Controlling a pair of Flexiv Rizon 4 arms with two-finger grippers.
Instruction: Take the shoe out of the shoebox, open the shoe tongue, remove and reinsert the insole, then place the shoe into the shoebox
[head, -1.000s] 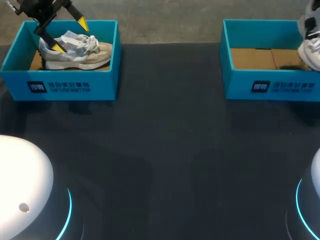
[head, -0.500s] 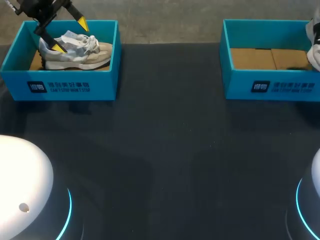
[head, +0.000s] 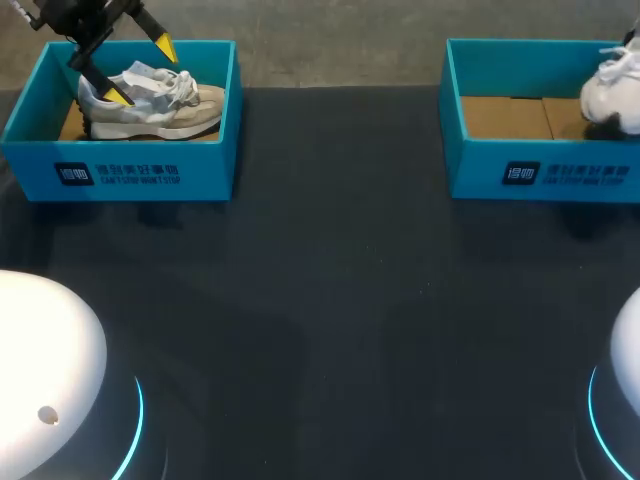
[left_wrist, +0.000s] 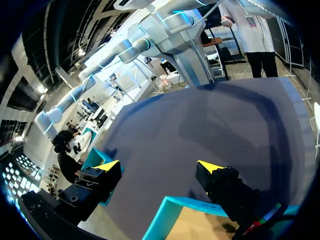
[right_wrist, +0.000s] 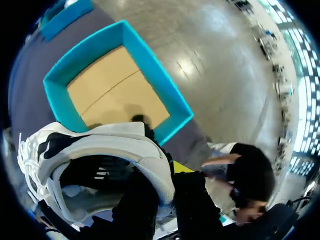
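1. R gripper (right_wrist: 167, 174) clamped on white shoe (head: 610, 92) at heel collar, above R shoebox (head: 520, 172), right end.
2. L gripper (head: 142, 70) spread wide over beige shoe (head: 165, 112) lying in L shoebox (head: 120, 172).

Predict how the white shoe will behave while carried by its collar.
The white shoe likely dangles and swings, as the right hand pinches only its collar. That padded collar looks soft, so it may flex or slip.
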